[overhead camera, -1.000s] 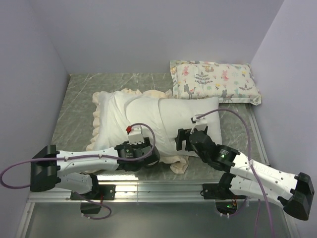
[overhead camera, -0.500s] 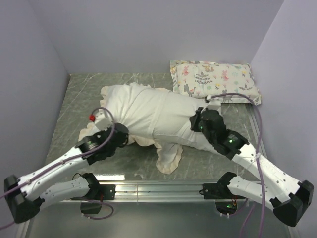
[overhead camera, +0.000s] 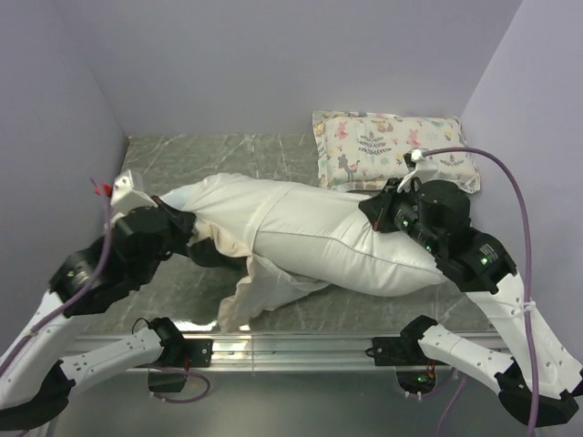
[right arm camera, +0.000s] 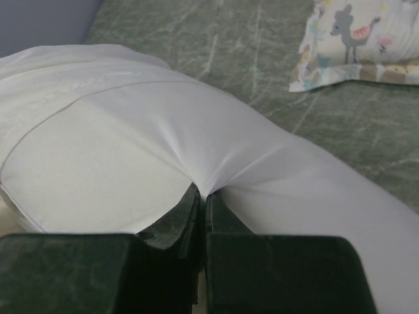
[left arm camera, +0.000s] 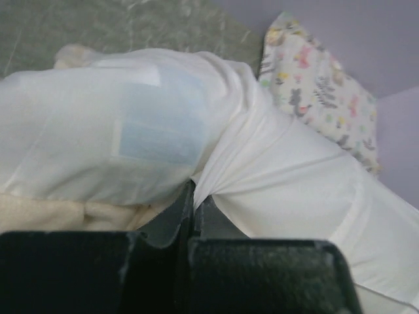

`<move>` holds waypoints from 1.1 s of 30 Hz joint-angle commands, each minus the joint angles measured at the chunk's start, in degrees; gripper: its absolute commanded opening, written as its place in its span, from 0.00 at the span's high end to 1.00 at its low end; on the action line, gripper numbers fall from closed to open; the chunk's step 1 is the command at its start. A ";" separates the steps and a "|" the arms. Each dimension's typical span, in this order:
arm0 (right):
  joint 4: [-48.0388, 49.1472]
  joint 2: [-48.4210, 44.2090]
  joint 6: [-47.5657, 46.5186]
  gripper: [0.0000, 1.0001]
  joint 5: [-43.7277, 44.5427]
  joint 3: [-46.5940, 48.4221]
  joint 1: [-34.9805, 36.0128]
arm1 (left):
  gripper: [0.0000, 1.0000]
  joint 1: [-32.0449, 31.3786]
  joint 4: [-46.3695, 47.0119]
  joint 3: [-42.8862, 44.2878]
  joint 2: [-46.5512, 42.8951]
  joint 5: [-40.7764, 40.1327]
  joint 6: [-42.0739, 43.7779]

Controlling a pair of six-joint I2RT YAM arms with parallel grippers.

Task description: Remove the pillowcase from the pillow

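Clamped at both ends and pulled apart: the bundle now spans the table (overhead camera: 228, 155).
The pillow (overhead camera: 364, 246), flat a second ago, hangs taut between my arms with its right part bare, so I judge the stripping about half done. The pillowcase (overhead camera: 246, 296) still holds its left end, bunched and drooping to the table. My right gripper (right arm camera: 201, 196) pinches the pillow's smooth cover; my left gripper (left arm camera: 194, 196) pinches what I take for pillowcase cloth. The animal-print pillow (overhead camera: 392, 146) stays at the back right.

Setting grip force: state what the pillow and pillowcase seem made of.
The pillow: smooth, tightly woven white cloth, slight sheen, puckering at the pinches; soft filling likely. The pillowcase: cream plush-looking ruffle, pale face; probably fleece.
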 commanded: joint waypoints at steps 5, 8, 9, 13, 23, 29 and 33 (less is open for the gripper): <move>7.54 6.34 -3.62 1.00 -2.91 4.85 -2.57 | 1.00 1.24 5.46 17.66 13.95 3.07 19.99; 13.33 14.34 -2.66 1.00 -9.76 -1.05 -4.24 | 0.99 0.71 8.88 19.26 22.66 9.33 21.14; 17.44 16.36 -2.40 1.00 -12.39 -2.63 -4.42 | 1.00 0.19 10.55 18.83 23.90 9.78 20.79; 20.99 26.82 -2.75 1.00 -14.26 -3.61 -4.77 | 0.99 -4.89 14.43 17.15 27.51 6.80 19.21; 15.81 17.53 -6.17 1.00 -9.61 0.61 -3.28 | 1.00 -18.96 9.17 14.95 21.54 -6.38 11.66; 10.54 13.58 -6.44 1.00 -9.97 7.28 0.05 | 0.99 -31.62 -1.37 28.90 28.46 -18.06 8.49; 5.10 11.29 -6.96 1.00 -8.03 14.39 2.52 | 1.00 -34.27 -3.24 37.97 33.22 -21.33 10.85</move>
